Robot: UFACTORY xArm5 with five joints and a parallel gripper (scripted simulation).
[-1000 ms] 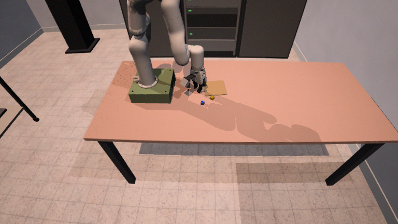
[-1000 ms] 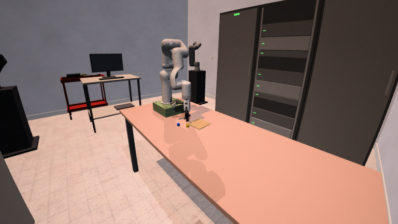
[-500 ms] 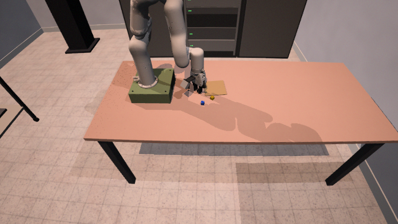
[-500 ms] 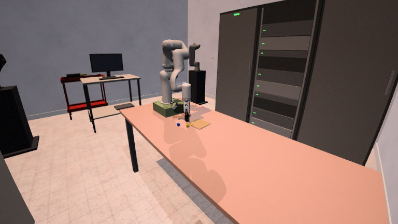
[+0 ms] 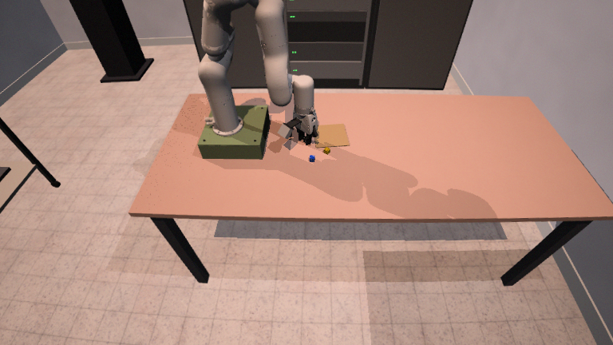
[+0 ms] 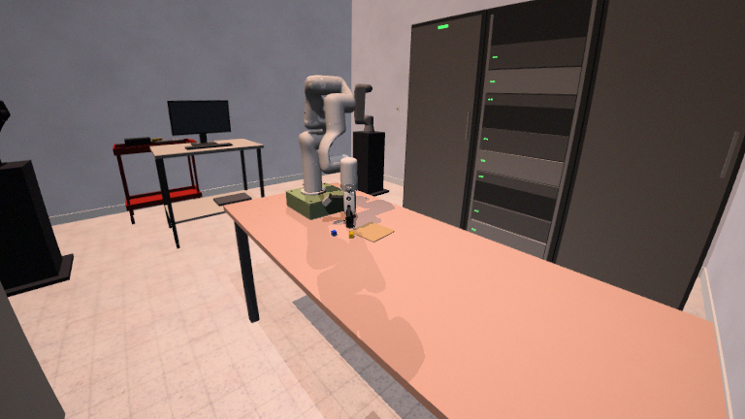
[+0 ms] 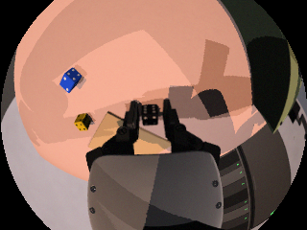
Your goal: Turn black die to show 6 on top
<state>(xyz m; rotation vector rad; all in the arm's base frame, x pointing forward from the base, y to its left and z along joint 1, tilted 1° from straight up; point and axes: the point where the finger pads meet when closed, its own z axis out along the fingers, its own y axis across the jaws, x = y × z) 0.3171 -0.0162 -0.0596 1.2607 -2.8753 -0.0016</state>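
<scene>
The black die [image 7: 152,115] sits between the fingers of my gripper [image 7: 150,106] [image 5: 308,140] [image 6: 349,223]. The fingers stand partly closed around it with a small gap on each side, low over the table. The die is at the left edge of the tan mat [image 5: 336,135] [image 6: 375,231] [image 7: 150,142]; I cannot tell whether it rests on the mat. In the top and exterior views the fingers hide the die. The white pips on its top face show in the wrist view.
A blue die [image 5: 311,157] [image 6: 333,233] [image 7: 71,80] and a yellow die [image 5: 326,150] [image 6: 351,234] [image 7: 82,122] lie on the table in front of the mat, apart from each other. The arm's green base [image 5: 232,142] stands close on the left.
</scene>
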